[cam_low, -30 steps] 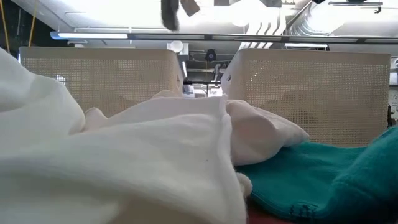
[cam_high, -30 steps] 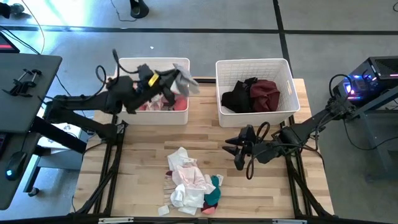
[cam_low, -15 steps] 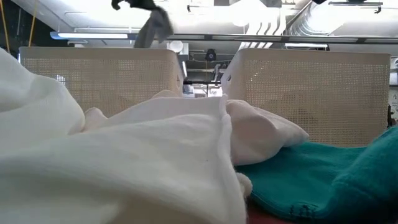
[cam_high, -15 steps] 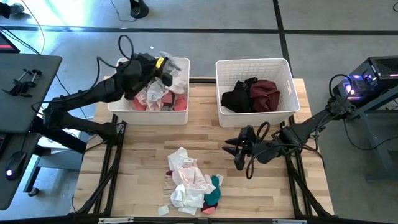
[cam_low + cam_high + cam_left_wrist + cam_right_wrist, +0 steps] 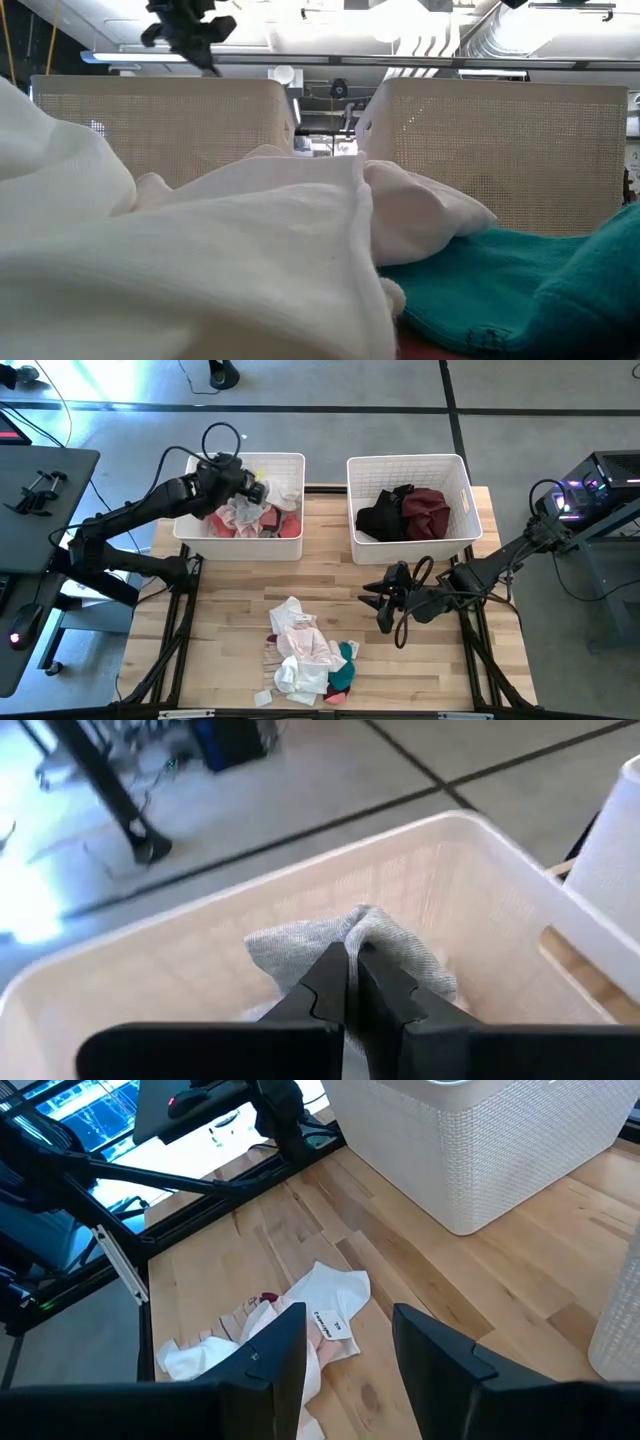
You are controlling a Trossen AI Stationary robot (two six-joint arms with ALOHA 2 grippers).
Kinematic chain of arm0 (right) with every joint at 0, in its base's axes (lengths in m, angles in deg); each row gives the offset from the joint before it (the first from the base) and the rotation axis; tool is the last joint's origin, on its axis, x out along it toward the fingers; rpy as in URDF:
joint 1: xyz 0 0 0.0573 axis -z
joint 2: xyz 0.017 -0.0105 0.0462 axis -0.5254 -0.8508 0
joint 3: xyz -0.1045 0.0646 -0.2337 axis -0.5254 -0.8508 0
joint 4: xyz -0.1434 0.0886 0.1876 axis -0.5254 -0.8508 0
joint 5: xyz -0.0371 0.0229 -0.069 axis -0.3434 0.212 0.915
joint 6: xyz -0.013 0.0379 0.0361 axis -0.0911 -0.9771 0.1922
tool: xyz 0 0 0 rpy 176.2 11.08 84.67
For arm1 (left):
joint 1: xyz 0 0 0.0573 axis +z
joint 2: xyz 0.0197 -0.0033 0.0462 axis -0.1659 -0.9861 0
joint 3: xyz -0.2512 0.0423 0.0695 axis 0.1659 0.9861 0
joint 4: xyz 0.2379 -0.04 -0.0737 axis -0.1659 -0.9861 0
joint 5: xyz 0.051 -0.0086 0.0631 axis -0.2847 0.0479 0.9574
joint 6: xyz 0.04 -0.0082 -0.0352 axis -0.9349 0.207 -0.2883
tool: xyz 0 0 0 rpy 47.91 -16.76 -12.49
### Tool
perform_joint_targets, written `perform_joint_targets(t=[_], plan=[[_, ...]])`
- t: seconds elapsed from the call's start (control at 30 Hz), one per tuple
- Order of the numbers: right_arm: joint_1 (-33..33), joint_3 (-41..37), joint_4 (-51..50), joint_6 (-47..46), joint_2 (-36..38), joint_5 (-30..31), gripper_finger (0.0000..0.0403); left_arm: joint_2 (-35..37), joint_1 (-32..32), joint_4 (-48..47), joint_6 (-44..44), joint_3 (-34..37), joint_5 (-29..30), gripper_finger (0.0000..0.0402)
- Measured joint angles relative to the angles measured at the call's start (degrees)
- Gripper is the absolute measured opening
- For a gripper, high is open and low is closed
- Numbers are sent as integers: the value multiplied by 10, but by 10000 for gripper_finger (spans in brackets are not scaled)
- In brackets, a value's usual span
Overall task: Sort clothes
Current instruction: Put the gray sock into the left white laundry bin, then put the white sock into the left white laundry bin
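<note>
The left tool (image 5: 350,982), clenched, hung over the left basket (image 5: 290,463), a grey garment (image 5: 395,942) directly beneath its tips. The right tool (image 5: 348,1342), released, hovered beyond the pile (image 5: 305,650).

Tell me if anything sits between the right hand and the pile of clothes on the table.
Nothing visible does. The right hand, fingers open, hangs over bare table beside the pile of clothes, with only wood between them.

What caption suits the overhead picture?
Left gripper shut above the left basket; the right gripper waits open beside the pile of clothes.
</note>
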Motion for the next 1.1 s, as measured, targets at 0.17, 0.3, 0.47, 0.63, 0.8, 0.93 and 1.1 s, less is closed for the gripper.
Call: perform_joint_targets(t=[0.17,0.3,0.47,0.63,0.8,0.93,1.1], plan=[[0,0,0,0,0,0,138,0,0,-62,54,0,-19,44],[0,0,0,0,0,1,138,0,0,-78,58,0,-54,82],[0,0,1,-1,0,16,138,-7,0,-78,59,0,-87,125],[0,0,3,-1,0,26,138,-17,0,-78,63,0,-146,164],[0,0,3,-2,0,26,138,-24,0,-78,89,0,-187,202],[0,0,3,-2,0,26,138,-25,0,-71,105,0,-192,233],[0,0,2,0,0,26,138,-25,0,-66,117,0,-211,253]])
